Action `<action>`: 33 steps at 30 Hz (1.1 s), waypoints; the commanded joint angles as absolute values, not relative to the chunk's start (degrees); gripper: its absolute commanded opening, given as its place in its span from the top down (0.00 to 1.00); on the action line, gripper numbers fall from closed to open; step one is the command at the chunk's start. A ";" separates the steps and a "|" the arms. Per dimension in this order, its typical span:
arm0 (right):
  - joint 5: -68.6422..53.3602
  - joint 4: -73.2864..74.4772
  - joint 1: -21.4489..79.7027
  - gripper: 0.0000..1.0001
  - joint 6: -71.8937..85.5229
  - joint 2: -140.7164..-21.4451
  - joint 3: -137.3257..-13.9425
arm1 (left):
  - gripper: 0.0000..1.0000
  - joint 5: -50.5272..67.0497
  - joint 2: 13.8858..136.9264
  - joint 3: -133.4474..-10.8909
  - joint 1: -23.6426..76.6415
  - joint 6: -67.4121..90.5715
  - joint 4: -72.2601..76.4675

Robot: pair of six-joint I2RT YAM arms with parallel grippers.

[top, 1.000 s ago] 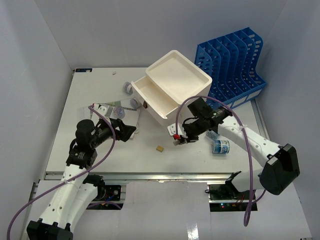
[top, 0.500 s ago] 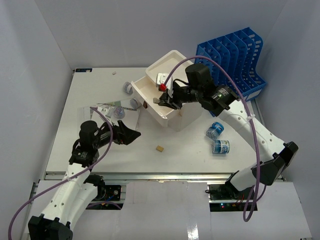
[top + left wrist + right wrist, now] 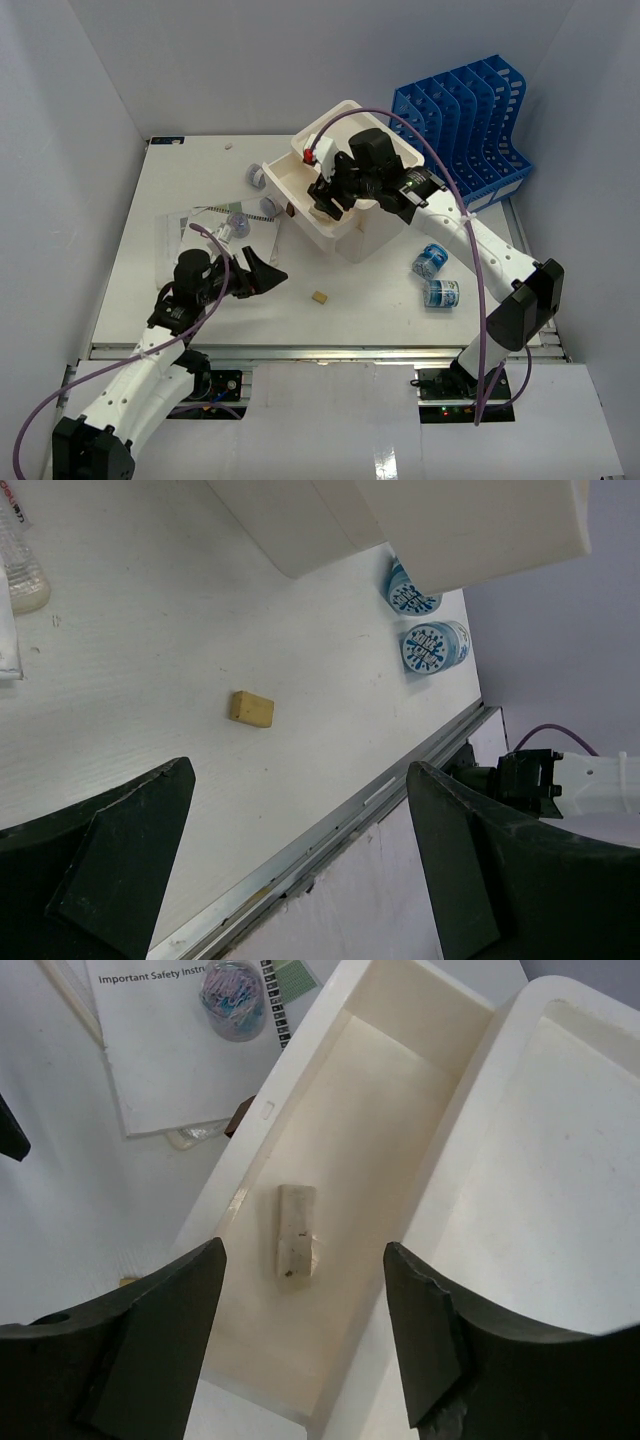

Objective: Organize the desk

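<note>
The white desk (image 3: 180,175) carries a white drawer box (image 3: 385,160) whose upper drawer (image 3: 290,185) is pulled out. My right gripper (image 3: 325,198) hovers over that drawer, open and holding nothing. In the right wrist view a pale oblong block (image 3: 296,1233) lies loose on the drawer floor (image 3: 370,1110), between and below the fingers of the right gripper (image 3: 305,1330). My left gripper (image 3: 270,272) is open and low over the desk front. A small tan block (image 3: 319,297) lies just ahead of it, also seen as the tan block (image 3: 251,708) in the left wrist view.
A blue file rack (image 3: 465,125) stands at the back right. Two blue-and-white jars (image 3: 430,261) (image 3: 441,293) lie right of the box. A booklet (image 3: 200,228) with a jar of clips (image 3: 235,998) on it sits at the left. The front rail (image 3: 350,810) borders the desk.
</note>
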State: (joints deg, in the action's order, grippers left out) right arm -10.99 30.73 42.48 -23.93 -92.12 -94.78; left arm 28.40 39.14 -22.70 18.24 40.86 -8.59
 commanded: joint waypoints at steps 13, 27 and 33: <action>-37.29 32.25 25.43 0.17 -34.27 -68.51 -72.44 | 0.11 4.59 55.45 -25.17 33.85 59.10 -10.93; -56.41 20.70 2.74 0.16 -32.34 -52.21 -41.67 | 0.11 -4.84 74.48 -38.05 40.78 61.67 -17.40; -59.54 20.78 -1.44 0.16 -33.87 -50.94 -39.87 | 0.13 -3.61 78.92 -38.47 41.40 52.45 -14.51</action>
State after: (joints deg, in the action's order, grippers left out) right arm -54.25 23.50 0.81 -32.31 -52.38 -40.87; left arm -3.70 77.96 -37.70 40.92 59.46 -16.36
